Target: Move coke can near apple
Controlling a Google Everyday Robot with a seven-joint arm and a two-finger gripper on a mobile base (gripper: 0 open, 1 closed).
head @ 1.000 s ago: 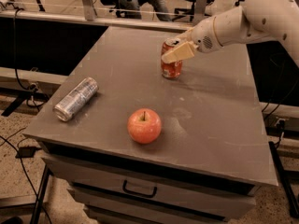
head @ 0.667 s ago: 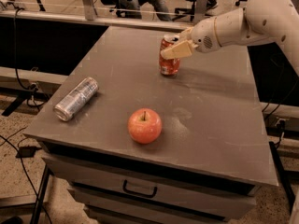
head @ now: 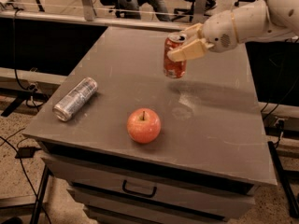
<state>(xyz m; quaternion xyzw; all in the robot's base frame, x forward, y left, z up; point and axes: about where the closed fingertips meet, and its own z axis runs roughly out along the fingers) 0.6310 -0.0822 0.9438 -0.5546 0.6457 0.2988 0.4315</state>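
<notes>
The coke can [head: 174, 59], red-orange with white lettering and a silver top, hangs upright above the grey table [head: 219, 120], towards its far middle. My gripper [head: 187, 42] comes in from the right on a cream arm and is shut on the can near its top. The apple [head: 144, 125], round and red-orange with a small dark stem, sits on the table near the front edge, below and a little left of the can. The can and the apple are well apart.
A longer silver-grey can [head: 75, 98] lies on its side near the table's left edge. The table has drawers with a handle [head: 139, 188] under its front edge. Cables and a metal rail run along the floor at left.
My gripper has lifted the coke can off the table and carried it slightly right and towards the front. The apple and the silver can have not moved.
</notes>
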